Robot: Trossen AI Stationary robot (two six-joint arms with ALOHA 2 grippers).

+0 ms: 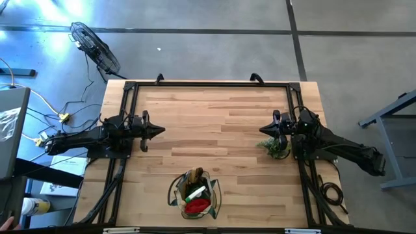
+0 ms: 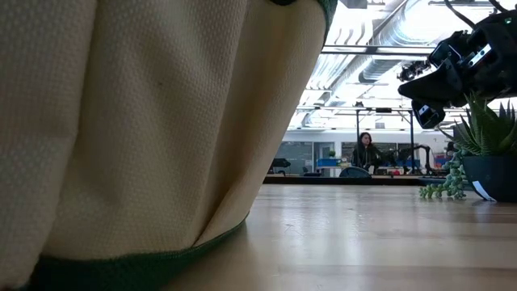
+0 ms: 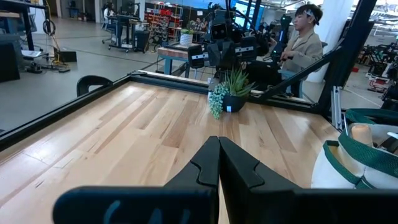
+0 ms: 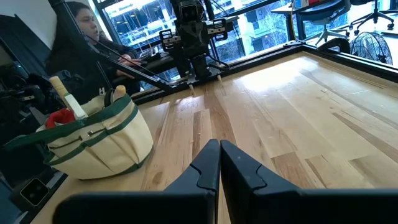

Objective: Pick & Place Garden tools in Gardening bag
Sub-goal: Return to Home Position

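Observation:
The tan gardening bag point(image 1: 195, 194) with green trim stands on its base at the table's near edge, middle. Garden tools stick up out of it: a wooden handle point(image 4: 59, 87), a red item point(image 1: 197, 206) and a bright green and white item point(image 1: 195, 194). The bag's wall point(image 2: 137, 129) fills the low view's left. My left gripper point(image 1: 160, 130) is shut at the table's left side, pointing level toward the right. My right gripper point(image 1: 262, 130) is shut at the right side, pointing level toward the left, above the potted plant point(image 1: 275, 147).
A small potted succulent point(image 3: 231, 93) with a trailing sprig stands on the table under my right arm. A black frame point(image 1: 208, 83) runs round the table's edges. A seated person point(image 3: 298, 43) is beyond the table's near side. The table's middle point(image 1: 208, 123) is bare wood.

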